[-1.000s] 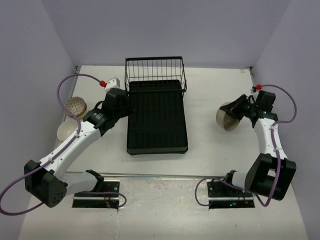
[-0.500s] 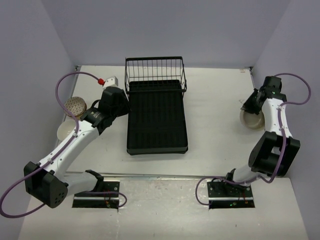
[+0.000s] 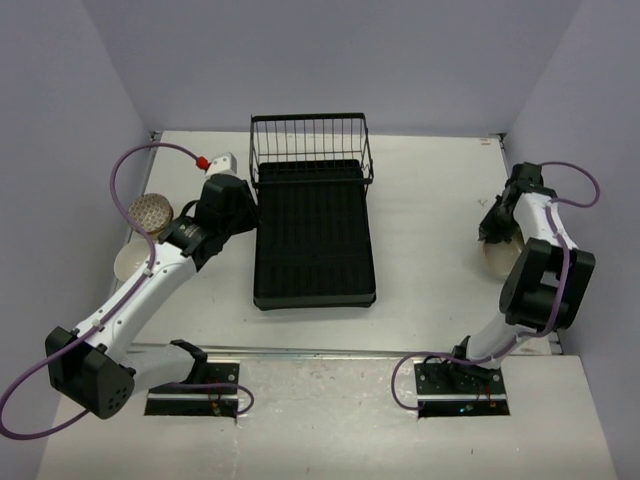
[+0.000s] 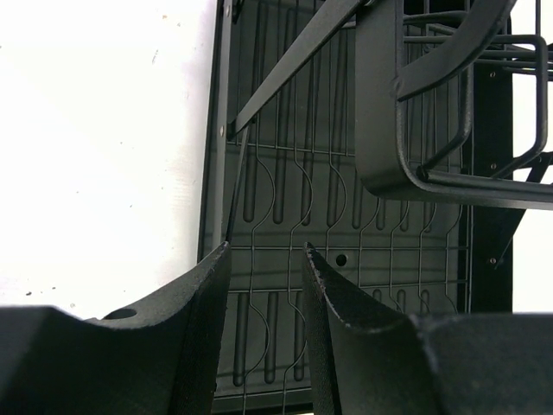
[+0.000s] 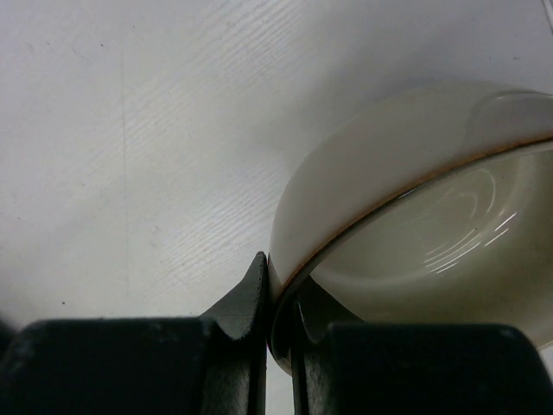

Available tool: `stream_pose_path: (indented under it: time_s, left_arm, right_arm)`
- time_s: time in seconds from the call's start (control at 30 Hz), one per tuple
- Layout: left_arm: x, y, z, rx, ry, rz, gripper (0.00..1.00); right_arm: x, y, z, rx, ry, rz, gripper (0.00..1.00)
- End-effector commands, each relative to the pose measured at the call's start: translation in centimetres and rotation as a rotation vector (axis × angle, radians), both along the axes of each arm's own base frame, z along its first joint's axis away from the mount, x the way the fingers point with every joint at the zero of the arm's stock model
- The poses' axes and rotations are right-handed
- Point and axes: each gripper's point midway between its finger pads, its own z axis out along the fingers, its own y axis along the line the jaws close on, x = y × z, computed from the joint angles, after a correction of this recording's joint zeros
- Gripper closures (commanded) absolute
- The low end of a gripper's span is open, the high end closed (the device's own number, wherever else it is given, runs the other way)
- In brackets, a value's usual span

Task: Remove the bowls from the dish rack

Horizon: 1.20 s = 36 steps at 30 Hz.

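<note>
White tabletop (image 3: 430, 200), lilac walls. Up close, my right fingers (image 5: 246, 307) are clamped on the rim of a cream bowl (image 5: 406, 147) at the tabletop's right edge, a grip the overhead view hides. My left fingers (image 4: 203, 311) stand slightly apart, holding nothing, by the dish rack (image 4: 346, 216). At the far left sit a net-patterned bowl (image 3: 150, 212) and a paler bowl (image 3: 128, 263).

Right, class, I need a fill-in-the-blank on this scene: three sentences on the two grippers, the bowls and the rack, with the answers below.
1. The right gripper pinches the cream bowl by its ____.
2. The left gripper holds ____, with its jaws apart.
3. In the top view, the patterned bowl sits on the table to the ____ of the dish rack.

Missing words: rim; nothing; left.
</note>
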Motion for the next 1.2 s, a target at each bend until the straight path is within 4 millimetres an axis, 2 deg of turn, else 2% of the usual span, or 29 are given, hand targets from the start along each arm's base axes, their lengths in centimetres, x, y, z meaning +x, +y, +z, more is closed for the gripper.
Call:
stream_pose_path:
  time_s: [0.0, 0.17, 0.53, 0.7, 0.8, 1.17]
  left_arm:
    - [-0.2, 0.7, 0.5, 0.022, -0.017, -0.005, 0.60]
    - [-0.3, 0.8, 0.5, 0.022, -0.015, 0.001, 0.60]
    - [-0.4, 0.8, 0.1, 0.009, 0.003, 0.011, 0.60]
    - [-0.5, 0.9, 0.2, 0.002, 0.006, 0.020, 0.60]
    - [-0.8, 1.1, 0.2, 0.001, 0.006, 0.032, 0.60]
    - [-2.7, 1.7, -1.5, -0.030, 0.047, 0.054, 0.60]
  right_arm:
    - [0.4, -0.5, -0.4, -0.079, 0.019, 0.025, 1.00]
    - [0.1, 0.3, -2.3, -0.075, 0.076, 0.039, 1.00]
    - [0.4, 0.7, -3.9, -0.118, 0.160, 0.067, 1.00]
    - [0.8, 1.1, -4.0, -0.119, 0.164, 0.080, 0.99]
    - [1.2, 1.6, -3.9, -0.098, 0.151, 0.090, 0.86]
    - [1.9, 2.4, -2.3, -0.064, 0.105, 0.103, 0.55]
